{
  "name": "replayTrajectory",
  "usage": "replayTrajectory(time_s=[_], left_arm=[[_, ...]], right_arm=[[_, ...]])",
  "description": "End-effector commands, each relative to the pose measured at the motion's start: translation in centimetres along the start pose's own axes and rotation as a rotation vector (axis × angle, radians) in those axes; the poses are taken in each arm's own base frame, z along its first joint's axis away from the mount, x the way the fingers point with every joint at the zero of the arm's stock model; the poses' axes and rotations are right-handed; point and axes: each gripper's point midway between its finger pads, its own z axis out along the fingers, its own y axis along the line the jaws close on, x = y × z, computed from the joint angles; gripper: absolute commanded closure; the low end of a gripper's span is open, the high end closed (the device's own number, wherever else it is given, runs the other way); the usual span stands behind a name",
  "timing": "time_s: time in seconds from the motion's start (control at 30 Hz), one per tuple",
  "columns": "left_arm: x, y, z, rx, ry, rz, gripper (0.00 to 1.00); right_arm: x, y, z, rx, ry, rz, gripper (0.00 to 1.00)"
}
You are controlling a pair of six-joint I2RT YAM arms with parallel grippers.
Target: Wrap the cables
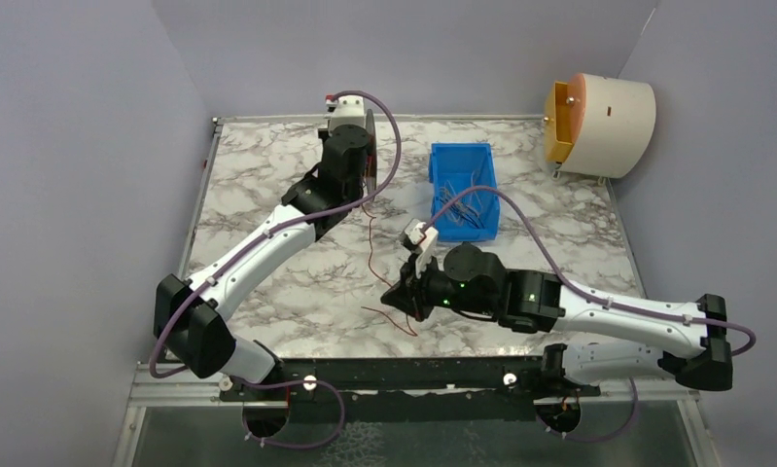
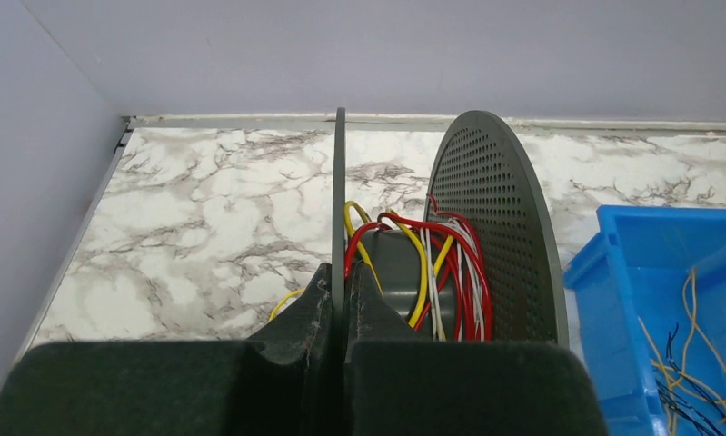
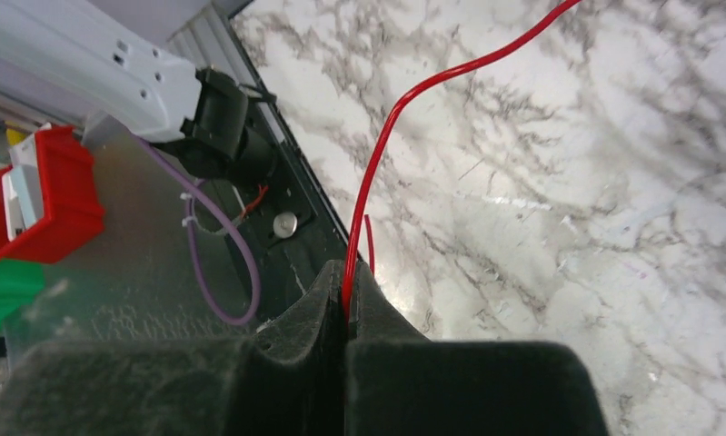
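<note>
Right end effector (image 3: 345, 304) is being shown clenched on a red cable (image 3: 391, 118), well above the table (image 1: 258, 165) toward its near edge. Left end effector (image 2: 339, 286) is being pressed shut on the thin flange of the black spool (image 2: 500, 209) near the far edge, with wound cables (image 2: 450, 263) being carried on its hub. The red cable is being run slackly from near edge to far, so the spool is being placed beyond the right end effector, along the cable's long axis; taking up slack is probably being called for.
</note>
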Motion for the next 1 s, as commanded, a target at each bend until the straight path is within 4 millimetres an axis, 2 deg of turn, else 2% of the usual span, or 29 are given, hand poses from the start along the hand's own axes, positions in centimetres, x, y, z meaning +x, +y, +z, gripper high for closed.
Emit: replayTrajectory(time_s=[0.0, 0.27, 0.5, 0.6, 0.77, 0.87, 0.97], left_arm=[[-0.8, 0.2, 0.4, -0.014, -0.062, -0.03, 1.0], [4.0, 0.2, 0.6, -0.003, 0.009, 0.032, 1.0], [6.7, -0.8, 0.0, 0.101, 0.051, 0.11, 1.0], [7.9, -1.4, -0.9, 0.174, 0.066, 0.155, 1.0], [8.5, -2.4, -3.0, 0.29, 0.082, 0.223, 1.0], [9.1, -2.6, -4.2, 0.35, 0.101, 0.252, 1.0], [9.6, -2.5, -5.4, 0.399, 0.115, 0.274, 1.0]], right_arm=[[-4.0, -1.3, -3.0, 0.124, -0.061, -0.072, 0.99], [-9.6, -2.1, -6.4, 0.23, -0.169, -0.163, 0.99], [-13.0, -3.5, -7.8, 0.34, -0.218, -0.321, 0.99], [-14.3, -4.1, -7.9, 0.393, -0.22, -0.416, 0.99], [-16.7, -5.9, -8.0, 0.505, -0.206, -0.569, 0.99], [-18.2, -7.5, -8.3, 0.548, -0.207, -0.616, 0.99], [-19.5, -10.0, -8.7, 0.585, -0.191, -0.641, 0.99]])
